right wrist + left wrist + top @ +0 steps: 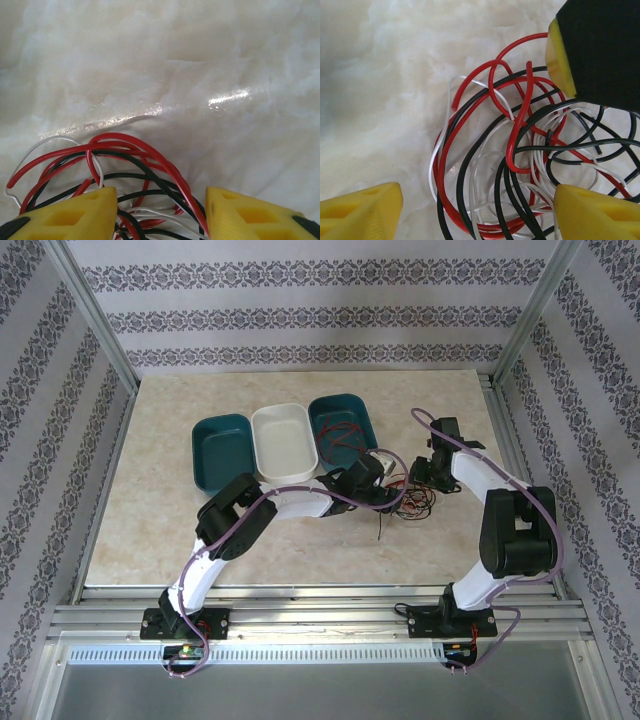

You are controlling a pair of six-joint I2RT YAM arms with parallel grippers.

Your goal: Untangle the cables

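Left end effector (385,470) and right end effector (422,475) sit close together in the top external view, over the tangled cables (410,502) lying on the table (160,510) near the right-hand teal tray (343,425), on its arm-base side. Left wrist view: the left end effector (477,200) has its fingers spread wide, with red, black and white cables (520,150) lying loose between them and one finger of the right end effector (560,60) at the tangle's edge. Right wrist view: the right end effector (161,205) has its fingers apart, pinching nothing, with cable loops (125,155) running through the gap.
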